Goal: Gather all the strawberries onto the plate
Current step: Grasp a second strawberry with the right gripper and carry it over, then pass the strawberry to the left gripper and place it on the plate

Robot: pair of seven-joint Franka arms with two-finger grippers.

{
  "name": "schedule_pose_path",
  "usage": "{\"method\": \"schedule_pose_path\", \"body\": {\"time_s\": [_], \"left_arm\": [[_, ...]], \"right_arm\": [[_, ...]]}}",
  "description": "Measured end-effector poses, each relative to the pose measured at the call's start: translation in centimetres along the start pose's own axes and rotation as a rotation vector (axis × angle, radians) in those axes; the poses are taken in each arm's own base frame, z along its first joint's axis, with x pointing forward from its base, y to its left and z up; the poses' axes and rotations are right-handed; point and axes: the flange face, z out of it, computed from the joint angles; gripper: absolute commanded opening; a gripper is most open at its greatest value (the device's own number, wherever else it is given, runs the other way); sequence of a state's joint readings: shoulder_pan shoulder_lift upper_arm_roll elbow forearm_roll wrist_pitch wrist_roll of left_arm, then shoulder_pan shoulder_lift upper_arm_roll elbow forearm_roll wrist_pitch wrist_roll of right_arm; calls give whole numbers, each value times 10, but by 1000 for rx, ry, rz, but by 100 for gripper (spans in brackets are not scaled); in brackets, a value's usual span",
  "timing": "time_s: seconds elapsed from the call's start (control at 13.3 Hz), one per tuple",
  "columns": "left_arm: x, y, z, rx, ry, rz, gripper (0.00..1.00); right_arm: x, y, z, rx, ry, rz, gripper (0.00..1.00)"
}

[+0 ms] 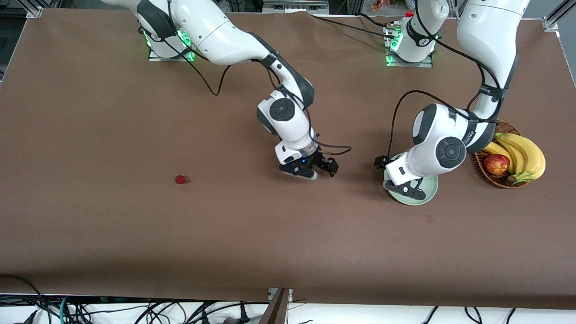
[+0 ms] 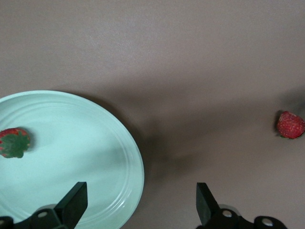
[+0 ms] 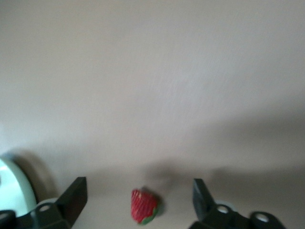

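In the front view, your right gripper (image 1: 310, 170) hung over mid-table, a berry (image 1: 180, 179) lying at lower left; your left gripper (image 1: 407, 189) sat over the plate (image 1: 429, 191) beside the basket (image 1: 497, 180). Left wrist: fingers (image 2: 74, 204) wide apart and empty, one berry (image 2: 14, 142) plated, another (image 2: 290, 124) at the right edge. Right wrist: fingers (image 3: 74, 195) spread, empty, a berry (image 3: 143, 206) between them.

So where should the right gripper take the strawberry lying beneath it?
Probably grip the strawberry across its red middle, from straight above: it lies on its side, leafy cap at one end, between the open jaws of the right gripper.
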State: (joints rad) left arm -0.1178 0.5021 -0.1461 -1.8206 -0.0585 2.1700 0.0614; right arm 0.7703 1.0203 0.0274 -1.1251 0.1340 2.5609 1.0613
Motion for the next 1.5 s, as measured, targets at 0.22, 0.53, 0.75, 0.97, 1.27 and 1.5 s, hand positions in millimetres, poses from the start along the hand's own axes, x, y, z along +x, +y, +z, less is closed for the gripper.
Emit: {"method": "schedule_pose_path", "body": {"time_s": [0.22,0.53,0.75,0.97,1.27,1.5], "left_arm": [[1,34,2,-13,4,-145,100],[5,125,16,-34,113,-290,100],[4,171,41,-49,158,-316,100],[7,173,65,-44,188,-310,100],[7,179,88,-47,229,-281,43],[3,180,96,-30,232,-260,6]], "right_arm": [[66,15,-46,-83,-26,-87,100],[143,54,-120,-203,-124,-230,100],[188,100,-149,-279,-230,-331,100],[236,171,-165,-331,-372,-424,100],[262,229,-160,-361,-449,-476,100],[258,249,-146,-385,-484,-474,100]]}}
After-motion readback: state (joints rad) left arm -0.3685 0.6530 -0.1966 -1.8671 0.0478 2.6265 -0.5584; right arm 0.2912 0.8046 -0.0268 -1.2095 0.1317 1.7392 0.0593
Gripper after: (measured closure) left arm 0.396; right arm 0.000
